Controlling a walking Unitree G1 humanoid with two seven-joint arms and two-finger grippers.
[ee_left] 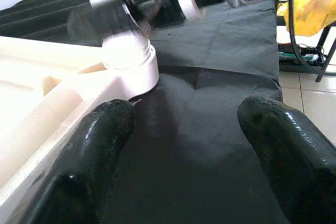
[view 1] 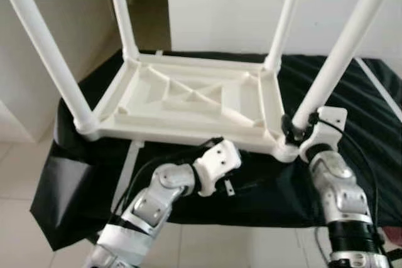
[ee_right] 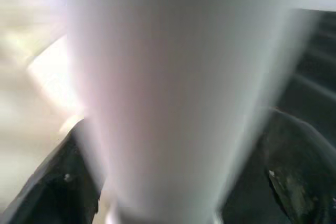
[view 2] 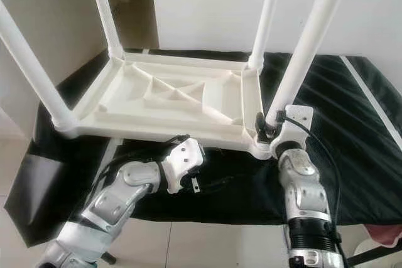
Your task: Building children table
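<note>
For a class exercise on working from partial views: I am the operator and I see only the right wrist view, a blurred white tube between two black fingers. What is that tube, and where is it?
Observer: It is the near right leg of an upturned white children's table, between the right gripper's open fingers just above its corner socket.
Operator: Are the other legs fitted?
Observer: Yes, four legs stand up from the corners.
Operator: Where is the left gripper?
Observer: The left gripper is open, low at the table's near edge, over the black cloth.
</note>
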